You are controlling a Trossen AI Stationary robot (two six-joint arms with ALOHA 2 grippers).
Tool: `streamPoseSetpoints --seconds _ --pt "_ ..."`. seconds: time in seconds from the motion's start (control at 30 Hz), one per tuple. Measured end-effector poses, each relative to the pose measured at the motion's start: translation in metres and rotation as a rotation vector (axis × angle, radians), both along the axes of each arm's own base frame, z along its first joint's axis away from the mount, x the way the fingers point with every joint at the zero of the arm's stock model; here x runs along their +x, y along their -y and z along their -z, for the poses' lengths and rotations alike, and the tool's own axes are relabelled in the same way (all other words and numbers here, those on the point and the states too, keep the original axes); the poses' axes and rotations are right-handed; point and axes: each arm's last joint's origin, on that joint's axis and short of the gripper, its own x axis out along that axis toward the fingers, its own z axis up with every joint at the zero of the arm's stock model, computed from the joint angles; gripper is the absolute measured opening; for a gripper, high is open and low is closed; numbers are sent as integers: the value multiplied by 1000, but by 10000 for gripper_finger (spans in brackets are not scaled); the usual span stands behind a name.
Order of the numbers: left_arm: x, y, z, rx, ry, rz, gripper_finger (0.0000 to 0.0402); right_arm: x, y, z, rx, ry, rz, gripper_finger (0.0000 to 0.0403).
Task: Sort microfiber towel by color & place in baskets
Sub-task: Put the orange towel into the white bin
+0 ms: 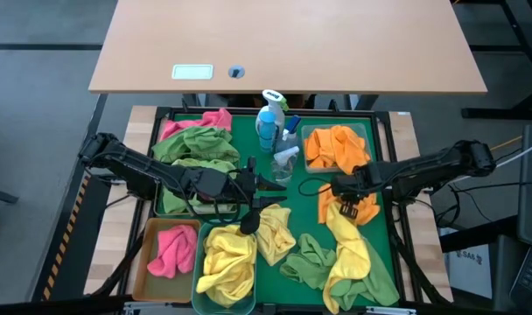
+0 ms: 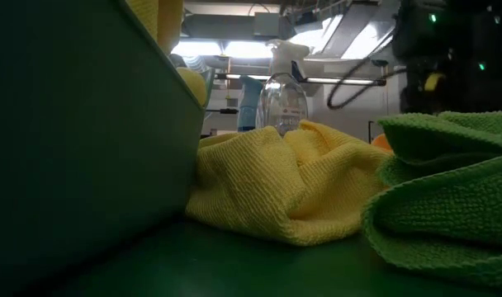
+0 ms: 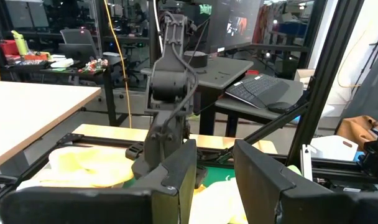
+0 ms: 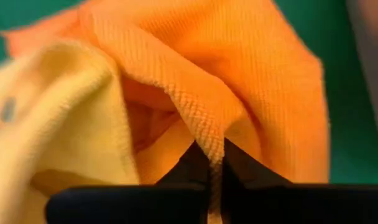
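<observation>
While its fingertips stay hidden in cloth, the right hand [image 1: 346,203] pinches an orange towel [image 4: 239,81] at center-right of the high view, a yellow towel [image 1: 349,249] below it. The left hand [image 1: 264,194], center, is spread.

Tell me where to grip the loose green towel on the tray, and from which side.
Grip the green towel at its raised fold, coming straight down from above. It lies crumpled on the tray, with a yellow towel against its right edge, so its left, free side is likely safer. The right gripper is shut on the orange towel.
</observation>
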Motion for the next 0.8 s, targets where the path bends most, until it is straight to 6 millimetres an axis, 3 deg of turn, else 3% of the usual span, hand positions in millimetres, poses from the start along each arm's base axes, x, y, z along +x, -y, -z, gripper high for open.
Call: streamPoseSetpoints --seconds 0.2,0.4,0.8 --pt "0 0 0 0 0 0 102 15 -1 -46 -32 59 -32 10" --pt "0 0 0 0 0 0 102 25 3 -114 -206 176 -43 5" --pt "0 0 0 3 0 0 102 14 14 -249 -550 565 6 3"
